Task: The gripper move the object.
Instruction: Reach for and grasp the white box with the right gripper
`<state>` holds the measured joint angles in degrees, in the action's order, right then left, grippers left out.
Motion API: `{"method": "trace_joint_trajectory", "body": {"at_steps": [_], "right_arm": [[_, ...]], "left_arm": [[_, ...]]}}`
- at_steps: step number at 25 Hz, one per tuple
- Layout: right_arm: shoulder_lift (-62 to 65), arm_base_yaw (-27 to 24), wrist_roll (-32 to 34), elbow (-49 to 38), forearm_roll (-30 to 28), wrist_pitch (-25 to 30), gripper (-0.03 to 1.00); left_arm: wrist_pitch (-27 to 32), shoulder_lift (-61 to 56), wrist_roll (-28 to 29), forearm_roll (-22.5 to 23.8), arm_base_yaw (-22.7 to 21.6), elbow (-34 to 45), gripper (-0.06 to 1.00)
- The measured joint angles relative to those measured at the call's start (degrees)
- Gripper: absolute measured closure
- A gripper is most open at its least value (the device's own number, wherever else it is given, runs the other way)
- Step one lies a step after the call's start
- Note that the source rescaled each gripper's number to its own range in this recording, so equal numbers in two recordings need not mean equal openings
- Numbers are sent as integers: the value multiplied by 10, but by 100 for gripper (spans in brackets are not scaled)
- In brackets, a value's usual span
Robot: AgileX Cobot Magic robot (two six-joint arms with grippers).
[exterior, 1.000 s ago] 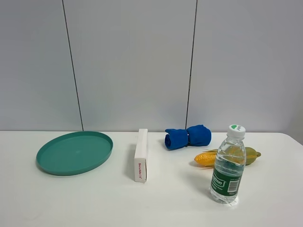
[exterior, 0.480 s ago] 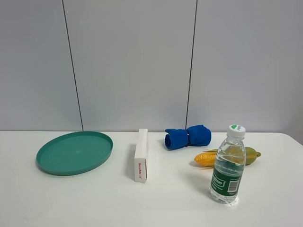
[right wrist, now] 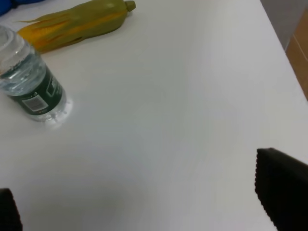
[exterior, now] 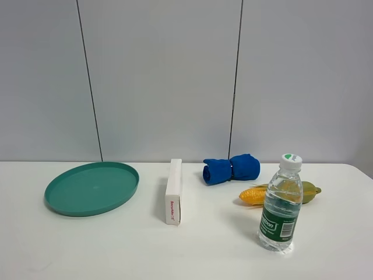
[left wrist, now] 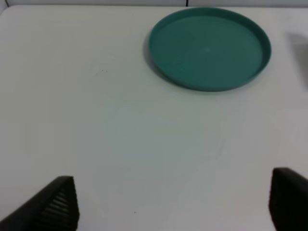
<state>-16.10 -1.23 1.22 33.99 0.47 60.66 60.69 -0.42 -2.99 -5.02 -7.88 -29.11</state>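
The white box (exterior: 173, 191) with red lettering stands on its long edge in the middle of the white table, between the green plate and the blue cloth. Neither arm shows in the exterior high view. My left gripper (left wrist: 173, 204) is open and empty over bare table; only its two black fingertips (left wrist: 57, 204) show in the left wrist view. My right gripper (right wrist: 144, 202) is open and empty, its fingertips (right wrist: 281, 192) at the picture's edges. The box is a grey blur at the edge of the left wrist view (left wrist: 301, 48).
A green round plate (exterior: 92, 188) lies at the left, also in the left wrist view (left wrist: 210, 47). A blue rolled cloth (exterior: 231, 168), a toy corn cob (exterior: 280, 193) and a water bottle (exterior: 281, 204) stand at the right. The right wrist view shows bottle (right wrist: 29, 79), corn (right wrist: 72, 24) and table edge (right wrist: 284, 53).
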Motion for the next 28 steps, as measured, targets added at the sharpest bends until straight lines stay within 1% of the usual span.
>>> {"method": "trace_joint_trajectory", "body": {"at_steps": [3,6,10,12,14,17,23,25,27,28], "right_arm": [[-83,0,0,45,-28,-3,-3],[-156,0,0,78,-33,-9,-3],[-265,2,17,134,-26,-54,-3],[-316,20,21,171,-21,-75,-3],[-372,58,23,211,-21,-88,-3],[-449,136,25,283,-21,-96,-3],[-628,269,55,469,-21,-97,-3],[-698,307,60,545,-21,-87,-3],[-761,340,76,611,-21,-63,-3],[-807,355,88,659,-22,-45,-3]], "left_arm": [[0,0,0,0,0,0,-6],[0,0,0,0,0,0,-6],[0,0,0,0,0,0,-6],[0,0,0,0,0,0,-6],[0,0,0,0,0,0,-6],[0,0,0,0,0,0,-6],[0,0,0,0,0,0,-6],[0,0,0,0,0,0,-6],[0,0,0,0,0,0,-6],[0,0,0,0,0,0,-6]]}}
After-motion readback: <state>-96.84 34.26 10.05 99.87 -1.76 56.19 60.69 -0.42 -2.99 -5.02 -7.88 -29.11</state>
